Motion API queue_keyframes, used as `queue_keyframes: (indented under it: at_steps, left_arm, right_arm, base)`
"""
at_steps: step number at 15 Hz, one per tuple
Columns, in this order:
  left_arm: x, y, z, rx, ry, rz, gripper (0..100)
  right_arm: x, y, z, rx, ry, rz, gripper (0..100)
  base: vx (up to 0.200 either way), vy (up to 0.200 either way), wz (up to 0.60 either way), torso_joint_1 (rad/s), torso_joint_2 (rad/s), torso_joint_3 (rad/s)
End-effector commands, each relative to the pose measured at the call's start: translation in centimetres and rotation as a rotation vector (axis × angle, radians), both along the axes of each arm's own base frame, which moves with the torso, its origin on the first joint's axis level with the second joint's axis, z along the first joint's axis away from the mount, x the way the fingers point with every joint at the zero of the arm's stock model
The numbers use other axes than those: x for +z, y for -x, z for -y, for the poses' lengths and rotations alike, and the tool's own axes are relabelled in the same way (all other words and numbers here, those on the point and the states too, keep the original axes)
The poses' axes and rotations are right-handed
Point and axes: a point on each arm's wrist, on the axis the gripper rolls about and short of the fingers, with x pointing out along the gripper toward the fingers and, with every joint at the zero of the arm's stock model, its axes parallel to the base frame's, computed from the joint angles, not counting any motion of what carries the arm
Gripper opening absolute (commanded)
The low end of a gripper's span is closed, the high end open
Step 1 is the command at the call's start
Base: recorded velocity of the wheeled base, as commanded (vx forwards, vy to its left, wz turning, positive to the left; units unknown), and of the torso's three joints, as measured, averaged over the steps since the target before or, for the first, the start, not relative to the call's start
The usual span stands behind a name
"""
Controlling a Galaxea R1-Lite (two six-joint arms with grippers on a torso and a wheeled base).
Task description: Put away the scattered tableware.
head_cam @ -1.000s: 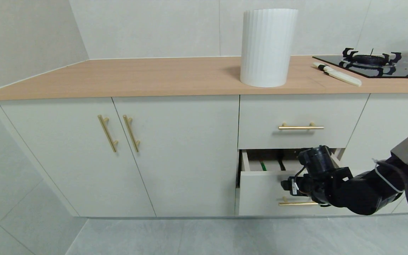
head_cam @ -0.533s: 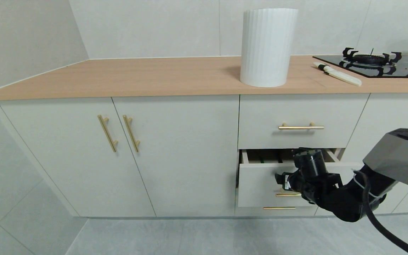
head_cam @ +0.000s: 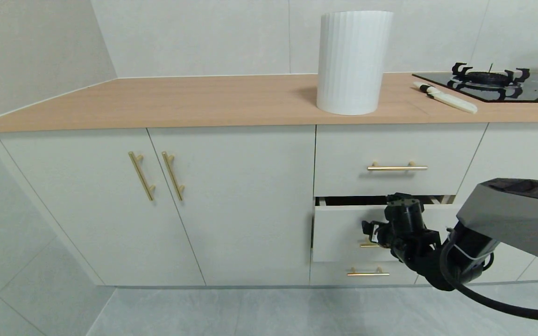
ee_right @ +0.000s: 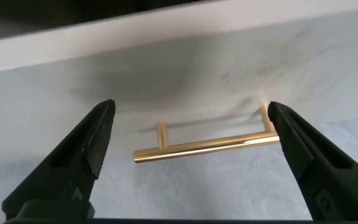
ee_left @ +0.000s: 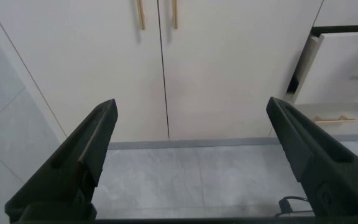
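A pale, cream-coloured knife (head_cam: 444, 97) lies flat on the wooden counter (head_cam: 203, 100), just beside the edge of the glossy black stove (head_cam: 493, 88) and well apart from both arms. Near it stands a tall white container (head_cam: 352, 63), round, upright, with fine vertical ribs down its wall.

Below the counter the cabinet fronts are smooth, matt and off-white. The middle drawer (head_cam: 343, 228) stands slightly out from the cabinet, with a narrow dark gap showing above its flat front. The right gripper (ee_right: 190, 109) is low in front of this drawer, its two dark, wedge-shaped fingers (ee_right: 92, 149) spread wide apart and holding nothing. In the right wrist view the drawer's handle (ee_right: 210, 146), a slim round brass bar on two short posts, sits ahead between the fingers; whether they touch the drawer front cannot be told.

The left gripper (ee_left: 191, 106) hangs over the grey tiled floor (ee_left: 185, 180), facing the two cabinet doors (ee_left: 160, 62), its fingers also wide apart and empty. Each door carries a long brass bar handle near the seam between them. The top drawer (head_cam: 390, 144) is flush with the cabinet, and the bottom drawer's brass bar (head_cam: 368, 273) shows under the middle drawer.
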Motion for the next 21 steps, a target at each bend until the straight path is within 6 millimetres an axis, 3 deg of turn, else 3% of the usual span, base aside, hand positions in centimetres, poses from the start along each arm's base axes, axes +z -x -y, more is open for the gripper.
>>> queue_keyframes:
  at_steps: [1, 13, 19, 21]
  left_arm:
    - [0.0, 0.0, 0.0, 0.0, 0.0, 0.0, 100]
    - [0.0, 0.0, 0.0, 0.0, 0.0, 0.0, 100]
    - [0.0, 0.0, 0.0, 0.0, 0.0, 0.0, 100]
    - [0.0, 0.0, 0.0, 0.0, 0.0, 0.0, 100]
  right_arm:
    - [-0.5, -0.8, 0.2, -0.016, -0.008, 0.006, 100]
    - [-0.4, -4.6, 1.7, -0.166, -0.068, 0.12, 100]
    - [-0.2, -4.3, 1.8, -0.173, -0.063, 0.118, 100]
    - [0.8, -3.2, 2.1, -0.164, -0.058, 0.106, 100]
  base:
    - [0.0, 0.0, 0.0, 0.0, 0.0, 0.0]
    - [0.0, 0.0, 0.0, 0.0, 0.0, 0.0]
    - [0.0, 0.0, 0.0, 0.0, 0.0, 0.0]
    - [0.0, 0.0, 0.0, 0.0, 0.0, 0.0]
